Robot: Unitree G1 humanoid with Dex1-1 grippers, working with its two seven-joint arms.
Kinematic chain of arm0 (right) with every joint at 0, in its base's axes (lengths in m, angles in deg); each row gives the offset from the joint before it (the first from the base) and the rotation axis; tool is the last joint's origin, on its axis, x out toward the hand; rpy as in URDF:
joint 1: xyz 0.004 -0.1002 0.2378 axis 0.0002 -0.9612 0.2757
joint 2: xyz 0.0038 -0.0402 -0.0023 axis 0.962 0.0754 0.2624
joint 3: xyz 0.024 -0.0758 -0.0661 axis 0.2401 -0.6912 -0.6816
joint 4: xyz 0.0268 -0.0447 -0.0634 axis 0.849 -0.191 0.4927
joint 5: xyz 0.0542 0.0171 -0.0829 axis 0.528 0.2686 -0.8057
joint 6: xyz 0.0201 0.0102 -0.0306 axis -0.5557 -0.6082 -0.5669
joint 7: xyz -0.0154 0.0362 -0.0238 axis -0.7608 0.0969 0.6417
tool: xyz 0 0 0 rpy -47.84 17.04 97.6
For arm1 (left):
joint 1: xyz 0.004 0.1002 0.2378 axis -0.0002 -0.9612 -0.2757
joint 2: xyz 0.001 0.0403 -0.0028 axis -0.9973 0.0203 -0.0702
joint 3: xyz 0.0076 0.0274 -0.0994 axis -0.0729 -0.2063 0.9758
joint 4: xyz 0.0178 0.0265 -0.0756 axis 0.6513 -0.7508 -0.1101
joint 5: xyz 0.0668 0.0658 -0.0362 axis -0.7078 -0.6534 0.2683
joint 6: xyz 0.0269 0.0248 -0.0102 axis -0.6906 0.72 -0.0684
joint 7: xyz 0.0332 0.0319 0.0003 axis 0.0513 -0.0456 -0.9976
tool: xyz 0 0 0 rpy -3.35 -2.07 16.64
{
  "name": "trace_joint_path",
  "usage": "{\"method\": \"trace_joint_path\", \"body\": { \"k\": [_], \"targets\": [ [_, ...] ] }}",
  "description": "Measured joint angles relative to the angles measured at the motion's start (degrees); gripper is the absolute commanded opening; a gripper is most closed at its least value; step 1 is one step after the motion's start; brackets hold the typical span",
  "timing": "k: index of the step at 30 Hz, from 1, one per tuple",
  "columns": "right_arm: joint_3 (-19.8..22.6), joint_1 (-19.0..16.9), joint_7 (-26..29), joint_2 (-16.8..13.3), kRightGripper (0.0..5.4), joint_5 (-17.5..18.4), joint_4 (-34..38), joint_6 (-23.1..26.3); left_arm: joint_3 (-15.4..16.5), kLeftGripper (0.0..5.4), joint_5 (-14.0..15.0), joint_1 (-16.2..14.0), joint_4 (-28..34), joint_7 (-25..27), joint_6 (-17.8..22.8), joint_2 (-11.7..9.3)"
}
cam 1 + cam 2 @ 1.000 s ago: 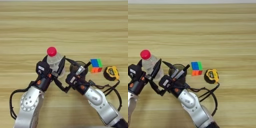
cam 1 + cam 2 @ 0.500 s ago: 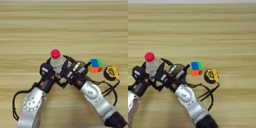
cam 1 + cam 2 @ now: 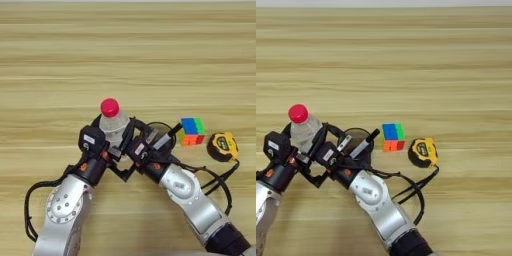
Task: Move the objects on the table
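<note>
The small clear bottle (image 3: 114, 125) with its red cap (image 3: 110, 107) stands upright just above the table, my left gripper (image 3: 107, 145) shut on its lower body. My right gripper (image 3: 127, 150) is pressed in from the right, open, with a finger on either side of the bottle's base. Right behind that gripper stands the black mesh cup (image 3: 161, 131), partly hidden, with the white pen (image 3: 166, 139) leaning in it. The yellow-black tape measure (image 3: 223, 145) lies at the right, its black strap trailing toward me.
A coloured puzzle cube (image 3: 192, 131) sits between the cup and the tape measure. The light wooden table (image 3: 130, 55) stretches bare beyond the bottle. Both forearms cross the near part of the view.
The left gripper has carried the bottle a little to the right. The right gripper has moved slightly closer to it from the right. Cup, cube and tape measure have not moved.
</note>
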Motion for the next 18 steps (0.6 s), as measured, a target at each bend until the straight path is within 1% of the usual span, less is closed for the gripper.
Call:
{"method": "trace_joint_path", "body": {
  "k": [4,7,11,16,17,18],
  "targets": [
    [-0.2,-0.1,0.5,0.0,5.4,0.5,0.5,-0.5,0.0,3.16,0.0,0.0,-0.1,0.0,0.0,0.0],
    [-0.4,-0.6,1.0,0.1,5.08,0.9,2.1,-0.6,0.1,3.16,0.0,0.1,-0.5,0.0,-0.1,0.1],
    [-0.3,-1.0,1.2,0.1,4.63,1.2,2.4,-0.6,0.1,3.16,0.0,0.1,-0.5,0.0,-0.2,0.1],
    [0.0,-1.2,2.2,0.1,4.19,3.1,2.4,-0.2,0.1,3.16,0.0,0.2,-0.5,0.0,-0.3,0.2],
    [0.0,-1.3,2.3,0.1,3.98,3.3,2.5,0.1,0.1,3.16,0.0,0.2,-0.6,0.0,-0.3,0.2],
    [0.1,-1.3,2.3,0.2,3.94,3.5,2.5,0.2,0.1,3.16,0.0,0.2,-0.6,0.0,-0.3,0.2]
  ]
}}
